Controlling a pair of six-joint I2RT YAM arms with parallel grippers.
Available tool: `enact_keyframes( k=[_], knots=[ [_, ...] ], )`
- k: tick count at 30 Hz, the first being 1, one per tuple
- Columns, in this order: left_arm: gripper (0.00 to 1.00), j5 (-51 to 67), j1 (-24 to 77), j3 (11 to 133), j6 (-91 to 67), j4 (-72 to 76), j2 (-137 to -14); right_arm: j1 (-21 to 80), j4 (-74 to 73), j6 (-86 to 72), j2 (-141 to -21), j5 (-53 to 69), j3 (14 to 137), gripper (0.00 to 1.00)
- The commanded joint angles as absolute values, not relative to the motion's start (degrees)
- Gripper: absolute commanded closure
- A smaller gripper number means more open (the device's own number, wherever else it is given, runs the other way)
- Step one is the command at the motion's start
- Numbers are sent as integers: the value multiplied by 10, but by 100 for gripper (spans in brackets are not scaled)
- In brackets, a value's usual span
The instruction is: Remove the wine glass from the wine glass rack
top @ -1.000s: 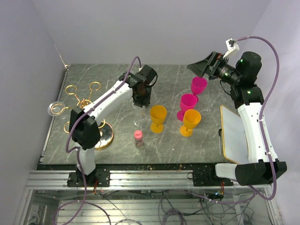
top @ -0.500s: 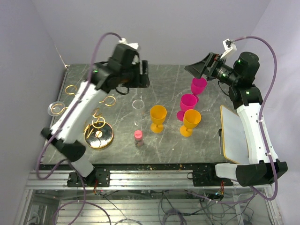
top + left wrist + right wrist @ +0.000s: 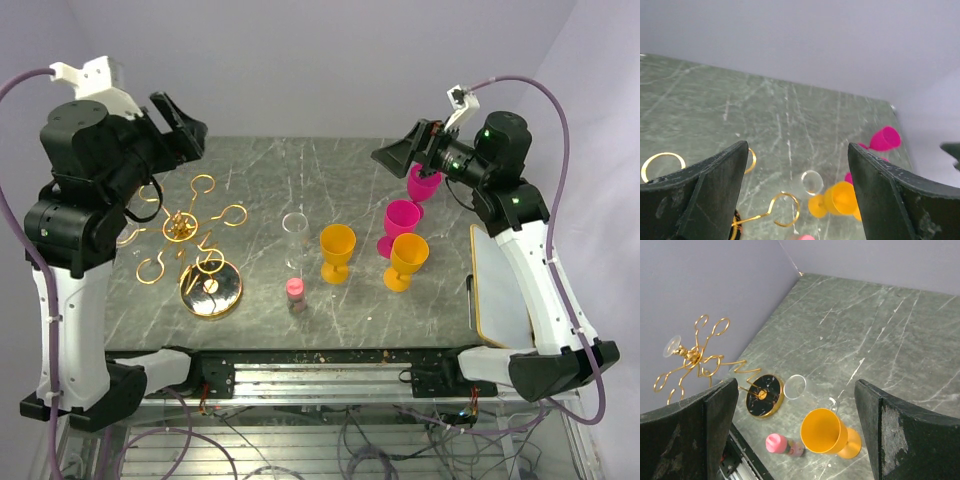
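The clear wine glass stands upright on the table, apart from the rack and just behind a pink-capped bottle. It also shows in the wrist views as wine glass and wine glass. The gold wine glass rack stands at the left on its round base. A clear disc hangs at one rack arm. My left gripper is raised high above the rack, open and empty. My right gripper hovers open over the pink glasses.
Two orange goblets and two pink goblets stand right of the clear glass. A white board lies at the right edge. Walls close in the table at the back and left.
My left gripper opened, let go of the clear glass on the table, and swung up and to the far left. The right gripper drifted slightly left.
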State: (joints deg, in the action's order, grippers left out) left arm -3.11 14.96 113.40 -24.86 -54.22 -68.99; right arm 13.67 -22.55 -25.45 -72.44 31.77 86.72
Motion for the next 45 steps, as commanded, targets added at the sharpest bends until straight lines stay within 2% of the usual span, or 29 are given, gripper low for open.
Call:
enact_keyframes(
  k=[1, 5, 8, 13, 16, 23, 39, 45],
  knots=[
    [9, -80, 99, 1157, -254, -573, -711, 170, -239, -231, -711, 278, 888, 0],
    [6, -151, 47, 1119, -301, -569, -685, 211, -244, -221, -706, 259, 889, 0],
    [1, -261, 28, 1127, -362, -625, -680, 247, -250, -213, -702, 235, 888, 0],
    [1, -397, 24, 1114, -481, -731, -654, 327, -255, -206, -687, 188, 877, 0],
    [2, -446, 23, 1050, -553, -772, -597, 374, -253, -197, -670, 149, 865, 0],
    [14, -472, 24, 937, -631, -779, -478, 475, -262, -158, -630, 5, 854, 0],
    [24, -441, 24, 872, -745, -795, -547, 522, -258, -139, -599, -64, 840, 0],
    [28, -444, 24, 846, -782, -786, -531, 524, -256, -136, -592, -74, 838, 1]
  ],
)
